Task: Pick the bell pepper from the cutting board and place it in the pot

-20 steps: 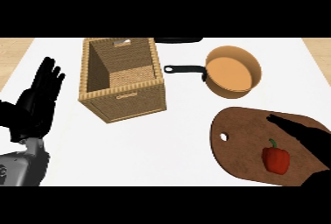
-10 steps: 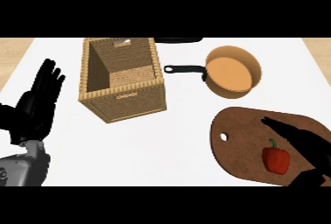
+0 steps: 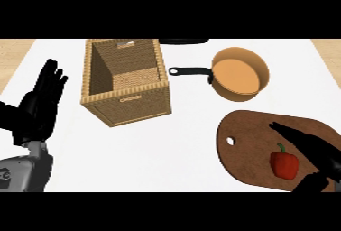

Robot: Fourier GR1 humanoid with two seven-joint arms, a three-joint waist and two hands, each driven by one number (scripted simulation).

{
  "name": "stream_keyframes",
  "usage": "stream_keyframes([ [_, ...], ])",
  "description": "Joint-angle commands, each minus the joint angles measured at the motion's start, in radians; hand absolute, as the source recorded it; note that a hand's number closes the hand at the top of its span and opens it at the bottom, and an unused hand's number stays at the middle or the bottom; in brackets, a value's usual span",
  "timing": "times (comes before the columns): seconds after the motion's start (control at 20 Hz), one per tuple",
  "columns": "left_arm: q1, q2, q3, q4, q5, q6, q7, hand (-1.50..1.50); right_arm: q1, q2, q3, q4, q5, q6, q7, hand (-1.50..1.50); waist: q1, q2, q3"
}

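Head view: black right hand (image 3: 311, 149), fingers straight and open, sits just beside the small red bell pepper (image 3: 285, 164) lying on the brown wooden cutting board (image 3: 248, 149). Pepper looks light, stiff and glossy-slick; grasping its body seems best. Hand's lower part is cut off. Orange pot (image 3: 238, 76) lies beyond.

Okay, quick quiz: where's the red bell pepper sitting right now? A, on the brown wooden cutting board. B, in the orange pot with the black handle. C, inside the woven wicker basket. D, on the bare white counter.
A: the red bell pepper lies on the brown wooden cutting board, beside the right hand, whose fingers are straight.
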Motion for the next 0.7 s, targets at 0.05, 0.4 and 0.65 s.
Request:
stream_keyframes([
  [0.05,-0.009,-0.036,-0.03,-0.021,-0.043,0.041,0.021,0.0,-0.049,-0.042,0.05,0.086,0.081,-0.008,-0.147,1.5,0.005,0.001,0.001],
  [0.4,0.055,-0.044,-0.022,-0.091,-0.043,0.017,0.04,0.0,0.026,-0.007,0.03,0.017,0.141,-0.052,-0.206,1.5,-0.001,-0.001,0.0],
  [0.65,0.028,-0.021,0.03,0.002,-0.009,-0.055,-0.031,0.0,-0.023,0.035,0.031,0.148,0.217,-0.115,-0.281,1.5,0.0,0.0,0.0],
])
